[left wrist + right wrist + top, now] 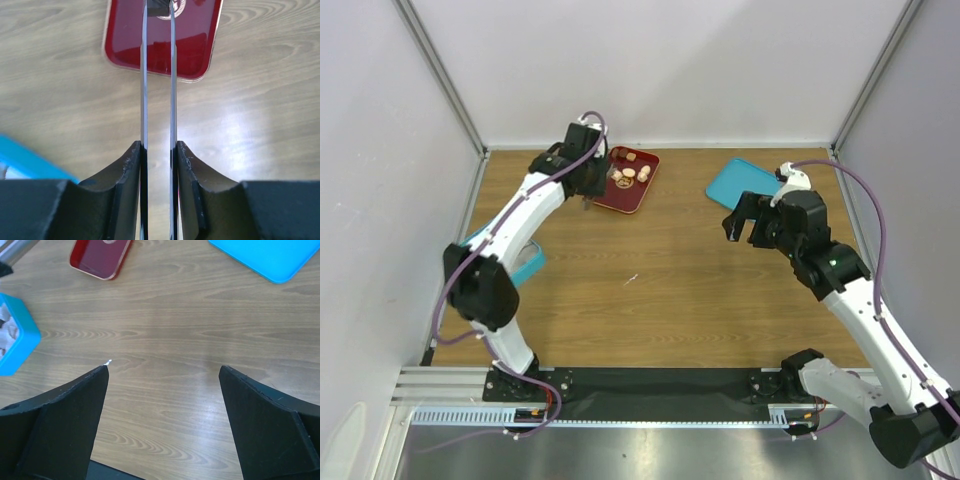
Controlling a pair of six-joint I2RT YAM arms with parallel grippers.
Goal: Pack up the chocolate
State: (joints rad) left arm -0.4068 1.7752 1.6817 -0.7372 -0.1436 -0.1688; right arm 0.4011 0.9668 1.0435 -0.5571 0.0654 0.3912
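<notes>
partly done, by the look of it. nearest, teal box (22, 340) at the left, seemingly part filled. mid-table, right gripper (163, 369) spread wide, holding nothing. farther, chocolate (628, 176) waiting on the red tray (195, 40); left gripper (158, 6) over it, thin fingers (144, 75) narrowly parted around something dark, grip unclear. teal lid (740, 182) far right, out of the way.

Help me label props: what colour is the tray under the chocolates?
Glossy dark red, with a pale rim; the tray shows best in the left wrist view.
</notes>
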